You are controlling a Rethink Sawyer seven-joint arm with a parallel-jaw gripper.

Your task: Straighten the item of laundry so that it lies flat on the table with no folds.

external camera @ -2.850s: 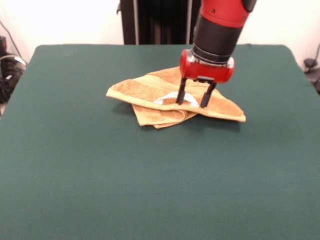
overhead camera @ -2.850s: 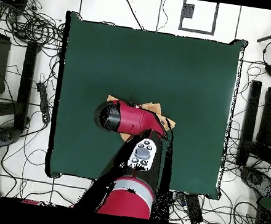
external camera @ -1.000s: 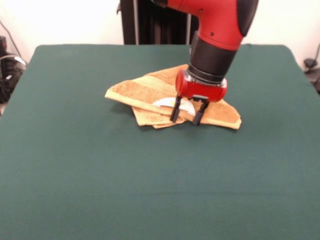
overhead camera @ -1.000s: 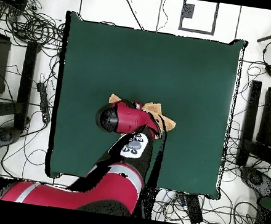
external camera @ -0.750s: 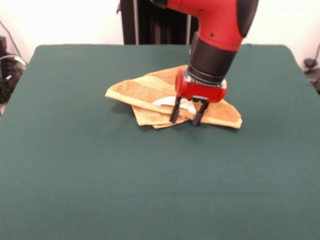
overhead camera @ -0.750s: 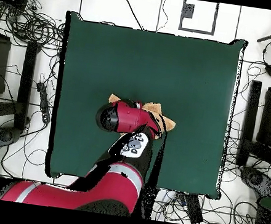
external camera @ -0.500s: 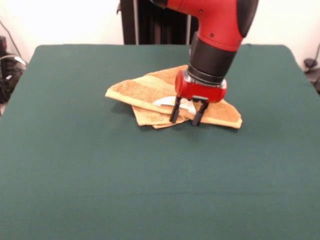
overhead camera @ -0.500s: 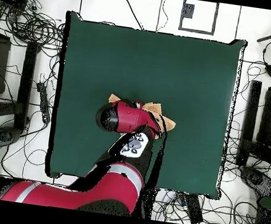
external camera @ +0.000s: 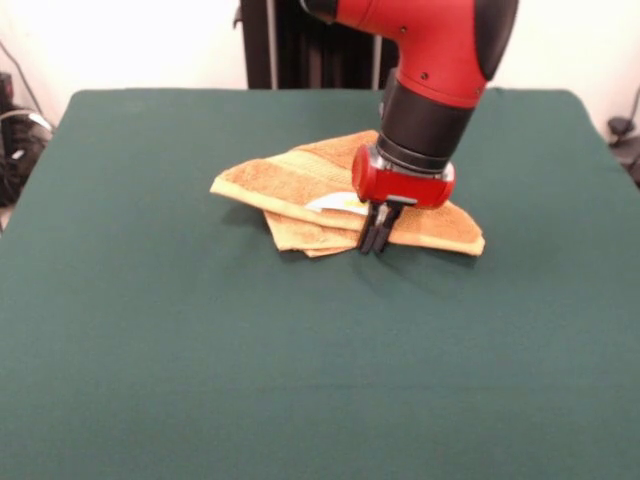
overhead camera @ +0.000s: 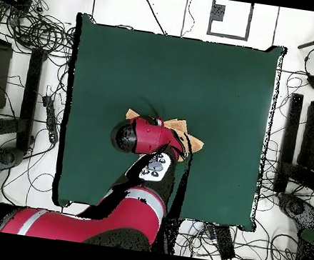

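The black gripper is clamped together on the near edge of the crumpled orange-tan terry towel; next, pull that edge outward across the dark green felt counter.

Claw pinched on folded towel's near edge, green table

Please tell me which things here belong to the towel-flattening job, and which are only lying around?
Belong to the job:
- folded orange towel
- green table
- end effector, shut on the towel's near edge

Only lying around:
- cables on the floor
- black stands beside the table
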